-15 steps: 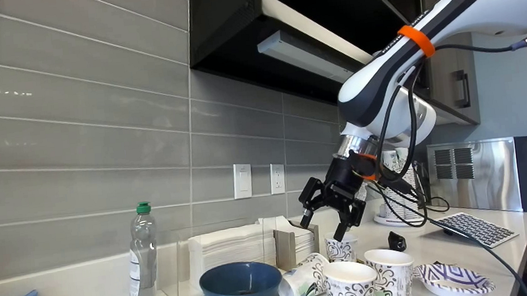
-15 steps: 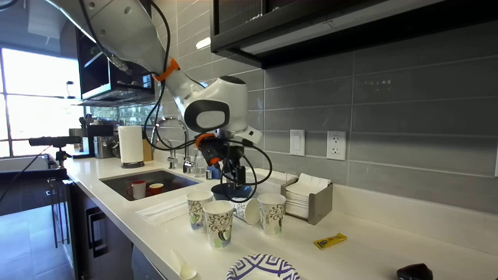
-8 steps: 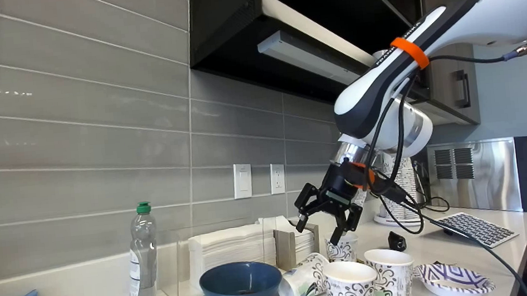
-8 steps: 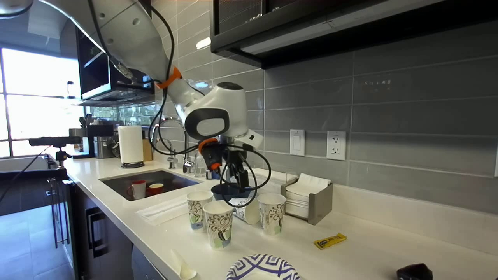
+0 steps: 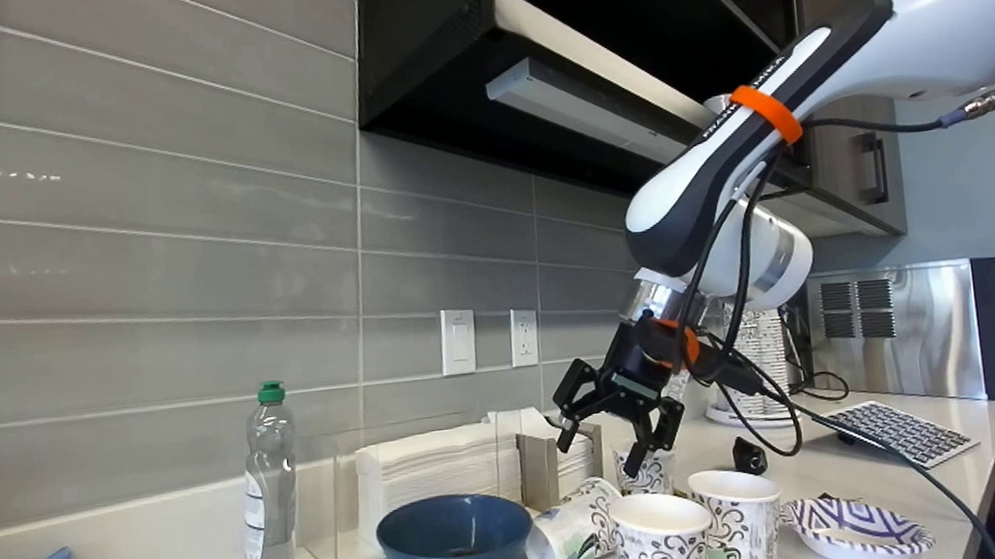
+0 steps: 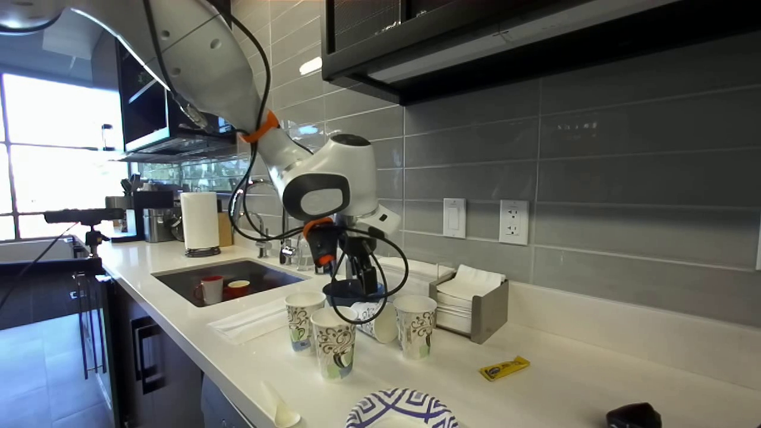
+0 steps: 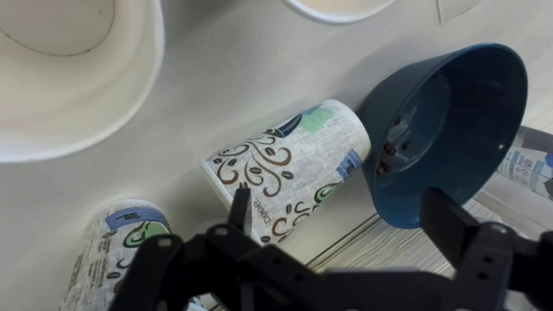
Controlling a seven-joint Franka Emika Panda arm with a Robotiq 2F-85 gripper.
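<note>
The fingers [image 7: 239, 211] are spread wide apart, nothing gripped; below them on the desk [image 7: 242, 65], the tipped cup [image 7: 285, 164] is seen, its long axis directed, base first, toward the bowl [image 7: 479, 121].

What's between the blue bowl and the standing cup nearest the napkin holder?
A paper cup lying on its side. Both exterior views show it there.
</note>
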